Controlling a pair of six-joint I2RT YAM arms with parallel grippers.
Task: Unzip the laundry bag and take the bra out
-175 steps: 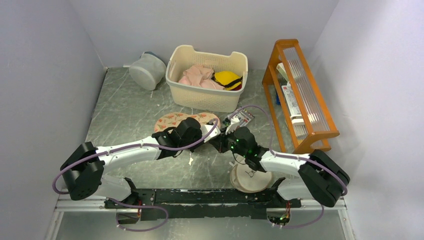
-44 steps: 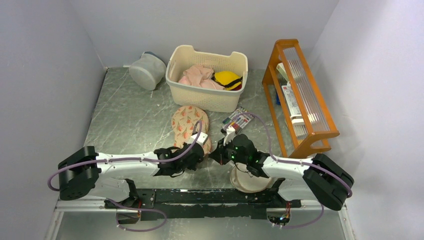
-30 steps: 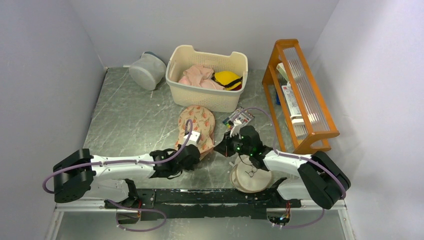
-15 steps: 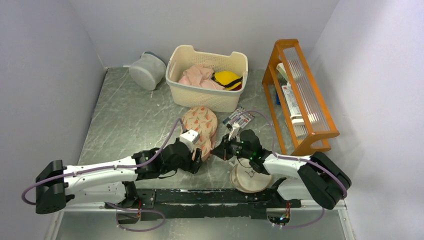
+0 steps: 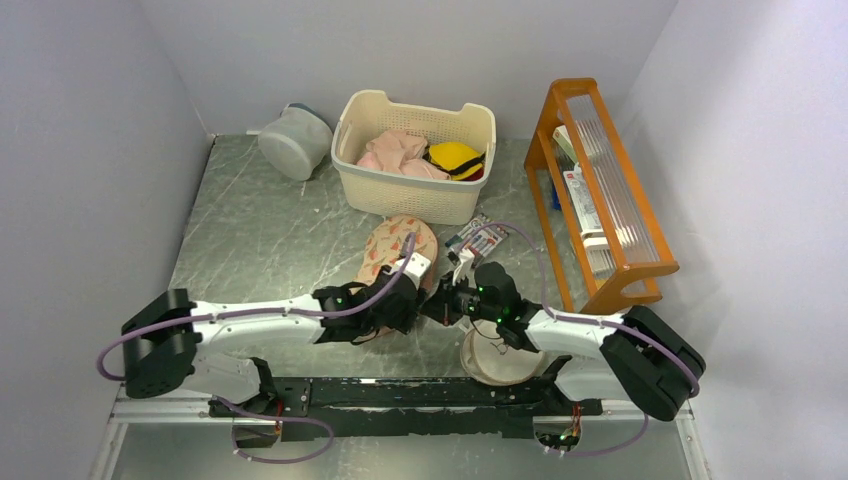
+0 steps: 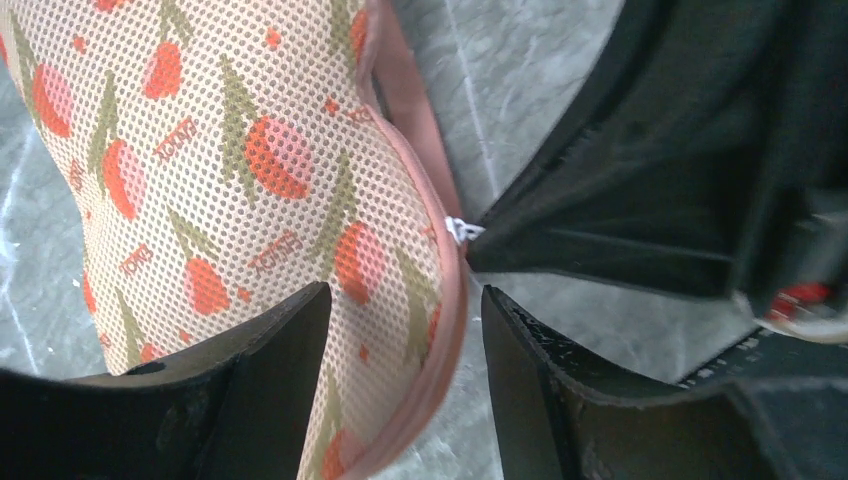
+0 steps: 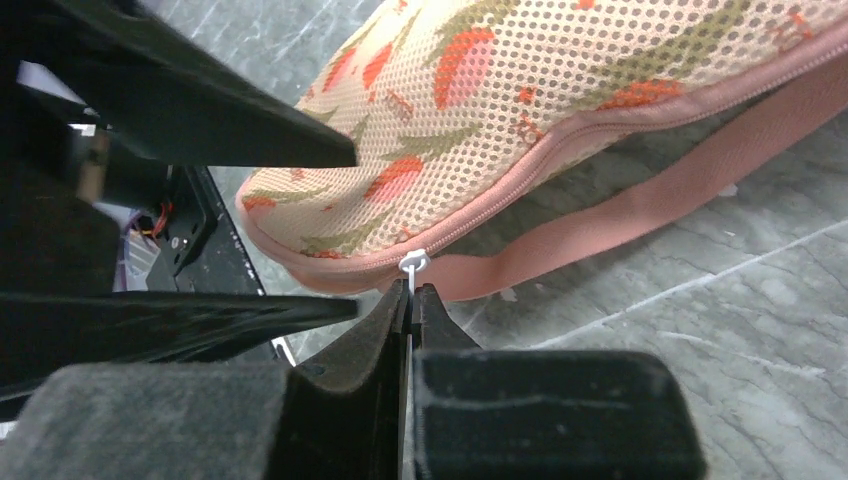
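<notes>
Unzip step: L jaws closing on end of laundry bag; R jaws clenched on zip pull. Next, likely: drag pull along edge, bag held steady.

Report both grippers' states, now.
Left gripper: fingers either side of the laundry bag end; it is not clamped yet.
Right gripper: closed, pinching the white zip pull.

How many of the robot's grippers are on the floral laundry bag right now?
2. The left gripper is closing on the laundry bag at its near end. The right gripper, jaws shut, pinches the white zip pull at that same end.
</notes>
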